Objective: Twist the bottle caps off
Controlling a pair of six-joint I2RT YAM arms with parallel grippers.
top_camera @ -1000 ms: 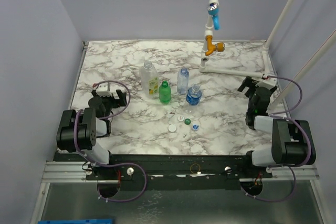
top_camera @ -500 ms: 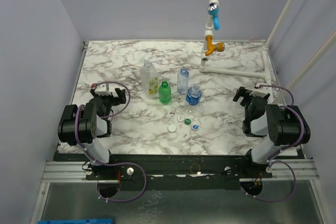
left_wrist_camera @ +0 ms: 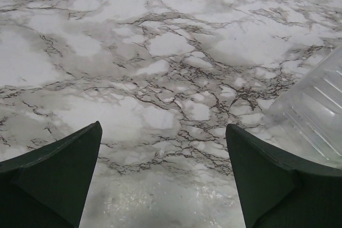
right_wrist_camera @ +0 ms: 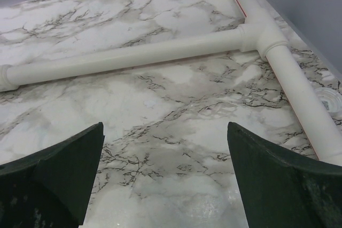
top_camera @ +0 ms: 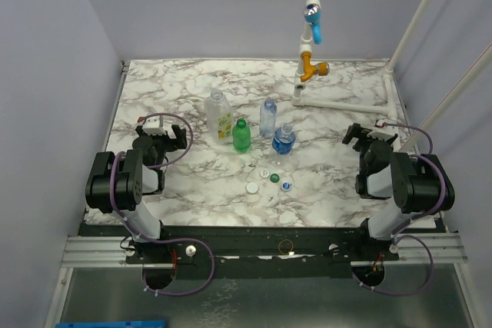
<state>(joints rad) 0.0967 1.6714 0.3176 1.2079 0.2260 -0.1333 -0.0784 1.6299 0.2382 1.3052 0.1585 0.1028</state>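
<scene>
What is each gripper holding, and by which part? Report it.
Nothing is held. The left gripper and the right gripper both have their jaws open, with only tabletop showing between them.

The left arm's black two-finger gripper (top_camera: 160, 131) has edged slightly farther from its base, toward the bottles. The right arm's black two-finger gripper (top_camera: 370, 134) has drawn back a little, and its arm has folded inward.
</scene>
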